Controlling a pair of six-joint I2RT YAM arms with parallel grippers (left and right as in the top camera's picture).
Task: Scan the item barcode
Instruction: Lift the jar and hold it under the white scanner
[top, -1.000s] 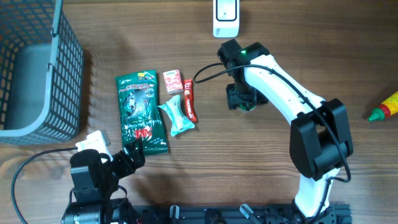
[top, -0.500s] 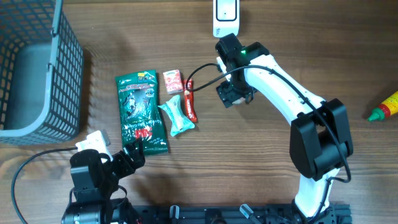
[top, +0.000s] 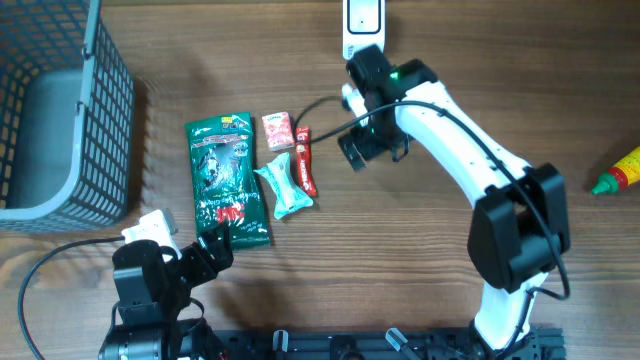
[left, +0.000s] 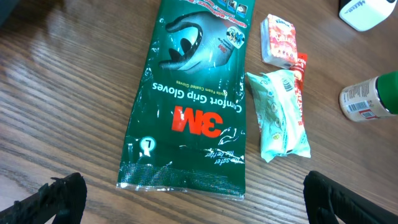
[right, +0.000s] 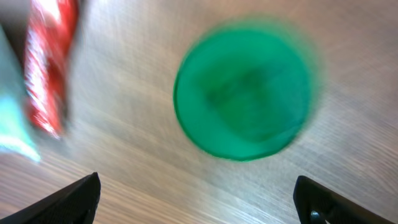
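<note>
Wood-grain worktop (top: 420, 250) carries everything: a grey wire basket (top: 100, 150) at the far left, a white scanner (top: 362, 25) at the far edge, and a loose cluster of goods between them. The item that seems to be up for scanning, a green-capped bottle (left: 373, 99), sits on the wood just right of the cluster and not far from the scanner. The overhead view hides it under the right arm. From the right wrist its cap shows as a blurred green disc ringed by bare wood, so it probably stands upright.

The right hand (right: 196, 186) hangs above that cap with its fingers spread wide and nothing between them. The left hand (left: 194, 186) waits at the near edge, equally wide and empty, pointed at the goods as though on standby.

A flat green glove packet (left: 193, 106) lies face up, reading "3M", "Comfort Grip Gloves" and a size "L". The print runs upside down to the left wrist camera. Beside it lie a small pink packet (left: 280, 40), a red stick (left: 300, 84) and a teal pouch (left: 280, 115); their print is too small to read. The white label on the green-capped bottle looks to bear a barcode on its side, which would have to face the scanner. A yellow bottle (top: 620, 172) lies well apart at the right edge.
</note>
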